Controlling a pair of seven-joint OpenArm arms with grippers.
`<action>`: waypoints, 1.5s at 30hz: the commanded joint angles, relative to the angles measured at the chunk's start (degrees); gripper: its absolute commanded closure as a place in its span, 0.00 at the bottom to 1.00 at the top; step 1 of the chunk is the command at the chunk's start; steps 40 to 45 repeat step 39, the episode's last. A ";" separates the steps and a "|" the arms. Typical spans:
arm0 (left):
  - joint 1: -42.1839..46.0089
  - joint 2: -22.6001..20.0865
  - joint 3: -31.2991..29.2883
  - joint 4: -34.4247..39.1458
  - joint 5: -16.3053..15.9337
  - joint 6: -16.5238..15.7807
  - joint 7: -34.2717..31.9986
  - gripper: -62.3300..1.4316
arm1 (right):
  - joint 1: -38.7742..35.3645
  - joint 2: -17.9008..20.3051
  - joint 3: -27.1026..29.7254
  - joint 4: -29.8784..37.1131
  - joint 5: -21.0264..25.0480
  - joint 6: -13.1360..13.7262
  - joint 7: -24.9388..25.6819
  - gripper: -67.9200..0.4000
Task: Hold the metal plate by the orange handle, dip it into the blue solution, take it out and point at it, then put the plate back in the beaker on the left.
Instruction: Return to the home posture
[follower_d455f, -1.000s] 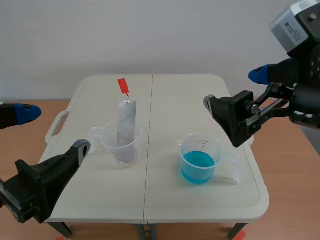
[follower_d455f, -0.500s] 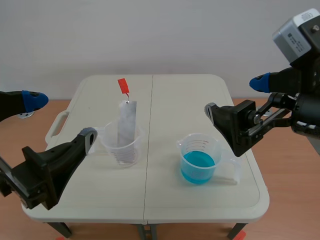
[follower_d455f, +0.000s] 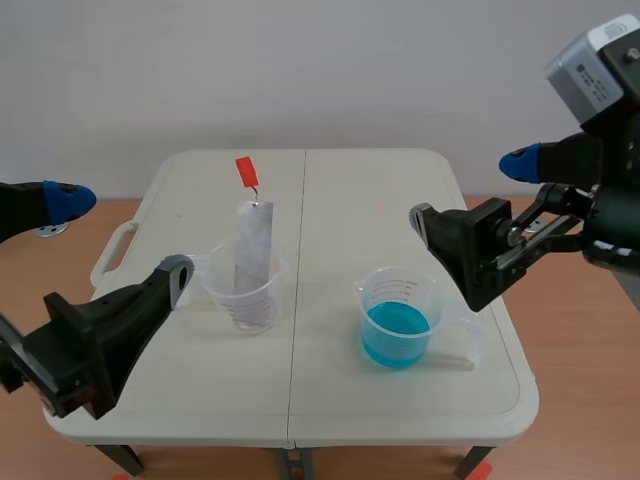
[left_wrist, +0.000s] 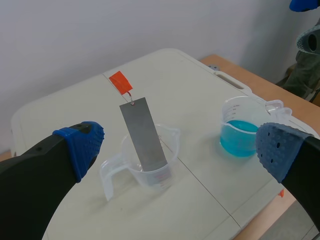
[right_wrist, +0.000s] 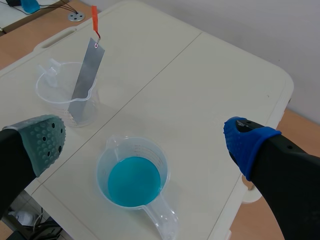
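**Plate Not Yet Grasped**

The left fingers (left_wrist: 82, 142) and right fingers (right_wrist: 247, 142) are spread wide and empty. The flat grey metal plate (left_wrist: 145, 135) leans in the clear plastic beaker (left_wrist: 150, 179) on the pale tabletop (left_wrist: 200, 95), its small orange handle (left_wrist: 120, 81) sticking up. The next move likely calls for a fine pinch on that thin tag.

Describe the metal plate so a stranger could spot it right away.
On the cream table, two clear beakers stand apart. The plate leans in the left beaker. It is the only grey strip, with an orange tag on top; the right beaker holds just blue liquid.
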 joint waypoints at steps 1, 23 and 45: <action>0.44 0.11 -0.28 0.94 -0.35 0.09 -0.81 0.00 | 0.81 0.17 0.26 0.44 0.39 -0.02 1.01 0.02; 0.44 0.11 -0.28 0.94 -0.35 0.09 -0.83 0.00 | 0.81 0.17 0.26 0.44 0.42 -0.02 1.92 0.02; 0.44 0.11 -0.28 0.94 -0.35 0.09 -0.83 0.00 | 0.83 0.17 0.26 0.44 0.44 -0.02 2.19 0.02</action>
